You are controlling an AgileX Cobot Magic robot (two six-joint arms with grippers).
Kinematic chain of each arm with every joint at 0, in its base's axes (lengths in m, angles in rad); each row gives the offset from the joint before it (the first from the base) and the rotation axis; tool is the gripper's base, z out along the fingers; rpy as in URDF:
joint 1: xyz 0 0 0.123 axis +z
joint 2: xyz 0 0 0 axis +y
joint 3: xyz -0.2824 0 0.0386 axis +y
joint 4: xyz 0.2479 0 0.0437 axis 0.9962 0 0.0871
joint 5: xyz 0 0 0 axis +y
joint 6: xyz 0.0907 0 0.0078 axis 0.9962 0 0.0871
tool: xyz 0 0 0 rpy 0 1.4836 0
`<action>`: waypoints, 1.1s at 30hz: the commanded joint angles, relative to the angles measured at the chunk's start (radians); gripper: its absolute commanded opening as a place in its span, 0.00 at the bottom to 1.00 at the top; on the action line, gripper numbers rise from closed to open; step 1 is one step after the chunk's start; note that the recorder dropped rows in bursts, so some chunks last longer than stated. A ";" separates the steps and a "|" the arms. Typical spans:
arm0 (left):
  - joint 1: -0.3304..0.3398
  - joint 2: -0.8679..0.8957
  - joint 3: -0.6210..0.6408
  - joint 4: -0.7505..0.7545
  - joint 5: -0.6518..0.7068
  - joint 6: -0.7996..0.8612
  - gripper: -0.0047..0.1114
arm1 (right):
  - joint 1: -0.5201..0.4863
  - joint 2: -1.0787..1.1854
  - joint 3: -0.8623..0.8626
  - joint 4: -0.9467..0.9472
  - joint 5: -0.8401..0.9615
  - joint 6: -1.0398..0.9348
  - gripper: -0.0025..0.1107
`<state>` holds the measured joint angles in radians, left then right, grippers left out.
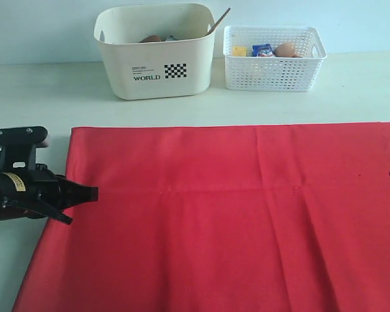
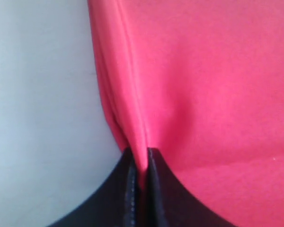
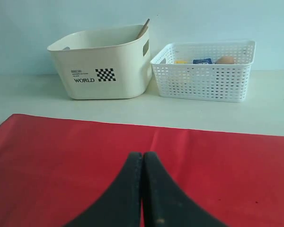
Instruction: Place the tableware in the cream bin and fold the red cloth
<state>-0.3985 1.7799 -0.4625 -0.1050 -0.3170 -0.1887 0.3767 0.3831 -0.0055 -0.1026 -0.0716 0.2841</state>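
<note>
Tableware looks binned: a wooden handle (image 1: 220, 21) pokes from the cream bin (image 1: 155, 65) at the back. Red cloth (image 1: 234, 214) lies flat, unfolded, so fold it next. Your left gripper (image 1: 84, 194) clamps its edge; right gripper (image 3: 142, 158) is pressed together, holding nothing.

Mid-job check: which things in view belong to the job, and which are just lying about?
Job: red cloth, its edge pinched in the left gripper; right gripper, shut; cream bin, a wooden utensil poking out.
Lying about: white lattice basket holding yellow cheese, egg and blue carton.
</note>
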 commanded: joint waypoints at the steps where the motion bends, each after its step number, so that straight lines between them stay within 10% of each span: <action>1: 0.056 -0.038 -0.001 -0.010 0.058 0.155 0.05 | -0.004 0.005 0.005 -0.004 -0.014 -0.003 0.02; 13: 0.410 -0.133 -0.001 -0.012 0.143 0.470 0.05 | -0.004 0.015 0.005 -0.002 -0.005 0.003 0.02; 24: 0.390 -0.276 -0.003 -0.012 0.193 0.443 0.05 | -0.004 0.490 -0.149 -0.013 0.020 0.003 0.02; 33: 0.213 -0.473 -0.062 -0.012 0.336 0.436 0.05 | -0.004 1.098 -0.302 -0.013 -0.099 -0.028 0.02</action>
<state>-0.1389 1.3474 -0.4820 -0.1132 -0.0504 0.2577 0.3767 1.3592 -0.2810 -0.1063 -0.1080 0.2704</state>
